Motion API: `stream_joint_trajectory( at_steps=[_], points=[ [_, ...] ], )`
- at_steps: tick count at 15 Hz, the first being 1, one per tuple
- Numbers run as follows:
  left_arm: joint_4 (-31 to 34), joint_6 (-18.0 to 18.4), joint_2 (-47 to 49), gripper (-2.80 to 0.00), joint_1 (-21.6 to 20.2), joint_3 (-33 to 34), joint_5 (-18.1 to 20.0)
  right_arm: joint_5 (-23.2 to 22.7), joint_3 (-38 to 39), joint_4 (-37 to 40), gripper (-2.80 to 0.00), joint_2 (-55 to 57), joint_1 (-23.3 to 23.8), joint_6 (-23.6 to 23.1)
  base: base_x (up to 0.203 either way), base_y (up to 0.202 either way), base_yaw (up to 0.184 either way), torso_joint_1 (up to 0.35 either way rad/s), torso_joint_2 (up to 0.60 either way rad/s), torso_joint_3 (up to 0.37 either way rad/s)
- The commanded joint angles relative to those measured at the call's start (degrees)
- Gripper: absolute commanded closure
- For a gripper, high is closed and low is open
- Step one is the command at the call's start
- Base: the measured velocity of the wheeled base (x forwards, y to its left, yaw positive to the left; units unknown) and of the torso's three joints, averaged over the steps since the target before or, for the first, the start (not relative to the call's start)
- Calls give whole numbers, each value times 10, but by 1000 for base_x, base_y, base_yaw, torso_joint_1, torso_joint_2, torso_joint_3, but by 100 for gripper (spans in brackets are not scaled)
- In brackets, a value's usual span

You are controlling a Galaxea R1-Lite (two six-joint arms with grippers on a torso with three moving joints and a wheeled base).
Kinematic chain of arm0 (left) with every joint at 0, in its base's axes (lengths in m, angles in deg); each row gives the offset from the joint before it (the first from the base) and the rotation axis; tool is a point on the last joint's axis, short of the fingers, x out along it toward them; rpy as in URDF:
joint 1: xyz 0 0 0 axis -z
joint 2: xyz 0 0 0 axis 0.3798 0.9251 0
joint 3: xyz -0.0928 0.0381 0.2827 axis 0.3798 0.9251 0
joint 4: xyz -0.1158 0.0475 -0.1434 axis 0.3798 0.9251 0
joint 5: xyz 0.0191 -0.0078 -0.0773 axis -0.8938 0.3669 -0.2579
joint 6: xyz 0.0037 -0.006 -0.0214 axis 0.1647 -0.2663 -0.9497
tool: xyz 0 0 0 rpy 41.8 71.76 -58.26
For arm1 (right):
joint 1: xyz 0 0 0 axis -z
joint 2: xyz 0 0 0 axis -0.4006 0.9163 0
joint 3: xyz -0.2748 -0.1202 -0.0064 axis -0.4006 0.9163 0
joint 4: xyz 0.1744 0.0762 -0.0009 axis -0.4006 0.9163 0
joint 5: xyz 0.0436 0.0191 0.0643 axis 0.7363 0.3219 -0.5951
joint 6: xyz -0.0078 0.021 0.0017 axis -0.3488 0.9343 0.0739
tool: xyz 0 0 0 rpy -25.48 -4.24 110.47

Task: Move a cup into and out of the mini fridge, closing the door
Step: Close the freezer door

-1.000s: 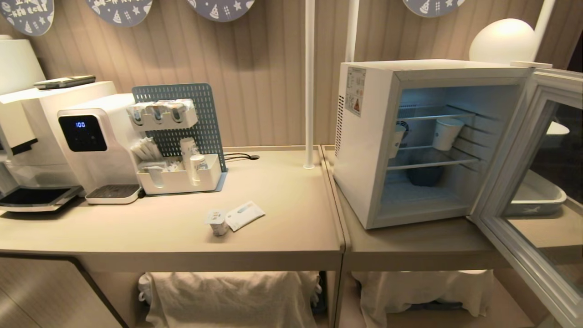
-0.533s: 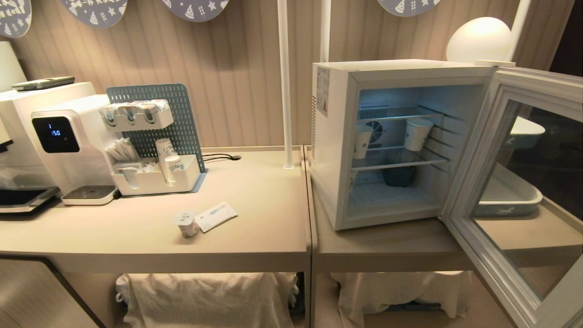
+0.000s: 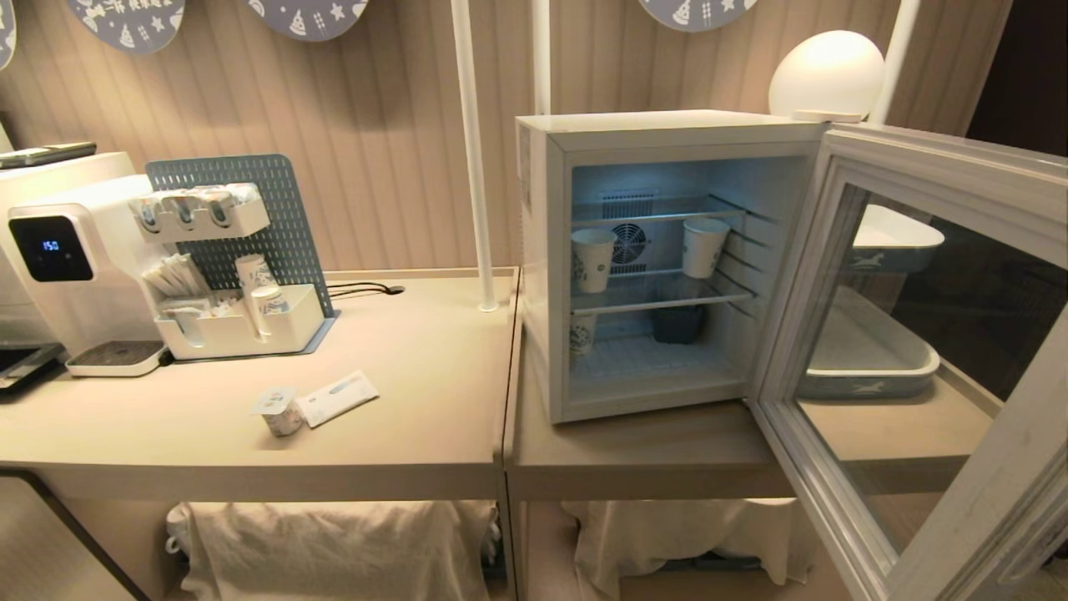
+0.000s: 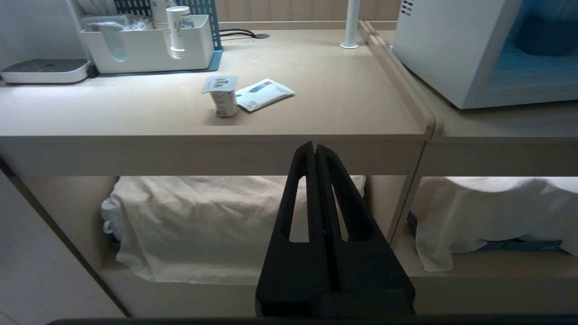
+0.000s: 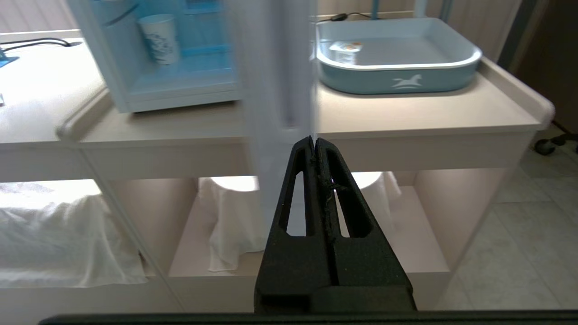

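The small squat cup (image 3: 278,412) with a white-and-blue foil lid stands on the left table, also seen as the cup (image 4: 223,96) in the left wrist view. The white mini fridge (image 3: 551,275) sits on the right table, lit inside, its door (image 3: 934,376) swung wide open toward me. In the right wrist view the door (image 5: 280,67) shows edge-on as a pale blurred strip. My left gripper (image 4: 314,148) is shut and empty, low in front of the table edge. My right gripper (image 5: 314,141) is shut and empty, just below the door's edge. Neither arm shows in the head view.
Tall paper cups (image 3: 703,246) stand on the fridge's wire shelf. A flat white packet (image 3: 337,398) lies beside the cup. A water dispenser (image 3: 58,267) and a pegboard organizer (image 3: 242,325) stand at the back left. A blue tray (image 5: 397,58) sits right of the fridge.
The whole head view has shifted left across the frames, so the camera has swung rightward. The fridge now faces me more squarely. Nothing on the tables has moved.
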Motion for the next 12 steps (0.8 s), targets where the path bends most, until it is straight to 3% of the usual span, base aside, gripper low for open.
stream_joint_trajectory(
  at_steps=[1,7,11,12],
  points=[
    [0,0,0,0,0,1,-1,0,0,1,0,0,0,0,0,-196,-2,0,10,2],
    [0,0,0,0,0,1,0,0,-6,19,0,1,0,-1,0,-177,4,1,3,1],
    [0,-1,0,0,0,1,-1,-5,-15,24,0,63,0,-14,0,0,0,0,0,0],
    [0,-1,0,0,0,1,0,-12,-40,21,0,79,0,8,0,0,0,0,0,0]
  ],
)
